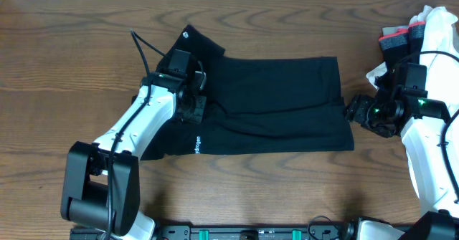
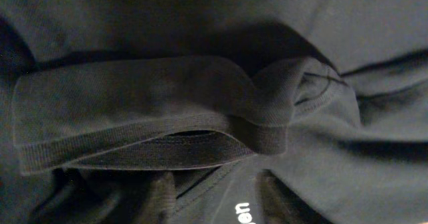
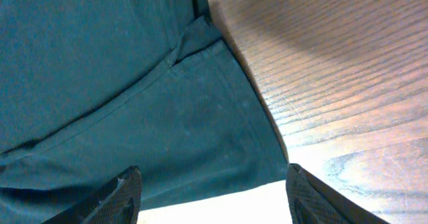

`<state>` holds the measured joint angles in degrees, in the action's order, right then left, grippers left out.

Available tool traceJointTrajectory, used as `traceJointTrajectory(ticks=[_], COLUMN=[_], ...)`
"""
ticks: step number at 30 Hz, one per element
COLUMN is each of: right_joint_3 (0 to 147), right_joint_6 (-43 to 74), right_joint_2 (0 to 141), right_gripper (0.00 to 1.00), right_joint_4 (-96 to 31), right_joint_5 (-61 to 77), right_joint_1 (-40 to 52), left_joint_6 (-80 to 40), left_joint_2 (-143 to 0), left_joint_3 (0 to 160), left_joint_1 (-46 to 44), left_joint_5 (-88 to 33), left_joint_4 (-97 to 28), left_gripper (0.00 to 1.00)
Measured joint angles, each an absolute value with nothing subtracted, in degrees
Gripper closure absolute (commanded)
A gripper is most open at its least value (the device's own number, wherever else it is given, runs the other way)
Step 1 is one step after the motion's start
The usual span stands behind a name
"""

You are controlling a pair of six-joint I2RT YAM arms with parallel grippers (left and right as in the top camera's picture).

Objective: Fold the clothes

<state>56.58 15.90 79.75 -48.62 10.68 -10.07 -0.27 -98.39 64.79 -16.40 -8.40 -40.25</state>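
Observation:
The clothes, a black T-shirt (image 1: 280, 97), lie spread across the middle of the wooden table, with a sleeve carrying a small white logo (image 1: 188, 33) at the upper left. My left gripper (image 1: 192, 104) is hovering just above the shirt's left part. In the left wrist view its fingers (image 2: 170, 196) stand apart, above bunched fabric (image 2: 167, 97). A fold with white lettering (image 2: 242, 214) shows between them, so the left gripper (image 2: 221, 200) is open. My right gripper (image 1: 355, 111) hovers open at the shirt's right edge, over the hem (image 3: 200, 117); nothing sits between the right gripper's (image 3: 214, 204) fingers.
A pile at the far right holds a white cloth (image 1: 439, 21) and a black garment with a red-and-grey band (image 1: 399, 36). More white cloth (image 1: 376, 75) lies just behind the right gripper. Bare wood (image 1: 72, 54) lies left of the shirt.

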Motion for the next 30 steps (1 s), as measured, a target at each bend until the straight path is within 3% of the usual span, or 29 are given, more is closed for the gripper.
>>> traceJointTrajectory(ticks=[4,16,30], right_joint_3=[56.58,56.58,56.58], right_joint_6=[15.90,15.88,15.90], right_joint_2=[79.75,79.75,79.75], right_gripper=[0.33,0.32,0.32], right_joint_4=[-48.64,-48.60,-48.42], right_joint_5=[10.70,10.70,10.70], right_joint_1=[-10.07,-10.07,-10.07], left_joint_6=[-0.01,2.48,3.53], left_joint_2=[-98.39,-98.41,-98.41], left_joint_3=[64.73,60.14,59.18], left_joint_1=[-17.45,-20.73,-20.73], left_joint_5=[-8.14,-8.10,1.78], left_joint_4=[-40.58,-38.09,-23.57], left_gripper=[0.94,0.94,0.94])
